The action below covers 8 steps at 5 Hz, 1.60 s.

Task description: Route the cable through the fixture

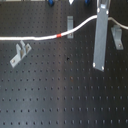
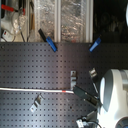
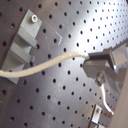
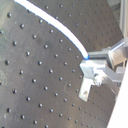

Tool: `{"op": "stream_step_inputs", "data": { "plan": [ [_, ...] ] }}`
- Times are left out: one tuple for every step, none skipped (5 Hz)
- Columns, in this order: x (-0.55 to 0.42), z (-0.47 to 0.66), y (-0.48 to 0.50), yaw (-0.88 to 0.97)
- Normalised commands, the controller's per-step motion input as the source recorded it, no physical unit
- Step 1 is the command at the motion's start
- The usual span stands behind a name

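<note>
The white cable [image 1: 35, 38] runs from the first exterior view's left edge across the black perforated board. Its red-orange band [image 1: 60, 36] lies just short of the middle fixture [image 1: 70, 22]. Past that fixture the cable rises off the board to my gripper [image 1: 98, 19], which is shut on it, and continues to the right. In both wrist views the fingers [image 3: 100, 64] clamp the cable [image 4: 60, 30]. In the second exterior view the cable [image 2: 35, 90] ends at the gripper [image 2: 76, 89]. I cannot tell whether the cable touches the middle fixture.
Two more grey metal fixtures stand on the board, one at the left [image 1: 19, 54] and one at the right [image 1: 116, 37]. Blue clamps [image 2: 50, 44] and clutter lie beyond the board's far edge. The white arm [image 2: 112, 95] fills the second exterior view's lower right.
</note>
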Motion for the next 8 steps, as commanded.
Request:
{"op": "stream_step_inputs", "data": {
  "plan": [
    [0.026, -0.69, 0.094, 0.07],
    [0.108, -0.36, 0.317, 0.11],
    [0.041, 0.00, 0.116, 0.10],
    [0.000, 0.03, -0.001, 0.00],
    [0.010, 0.19, 0.025, 0.00],
    [0.013, 0.00, 0.032, 0.00],
    [0.000, 0.05, 0.000, 0.00],
    [0.089, 0.80, 0.046, -0.17]
  ]
}}
